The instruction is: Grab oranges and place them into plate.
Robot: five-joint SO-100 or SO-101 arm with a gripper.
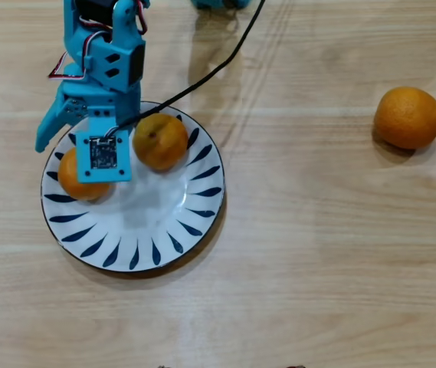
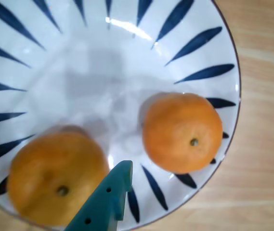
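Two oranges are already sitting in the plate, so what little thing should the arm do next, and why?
Probably lift clear of the plate and swing toward the larger orange, which lies alone on the table, far right in the overhead view. The two small oranges rest in the plate, and the gripper appears to hold nothing above them, one finger showing in the wrist view.

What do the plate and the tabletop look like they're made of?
The plate looks like glazed ceramic: glossy white, with bright glare spots in the wrist view and painted dark blue strokes round the rim. The tabletop looks like light wood or a wood-look laminate, with a matte finish and visible grain; which one is unclear.
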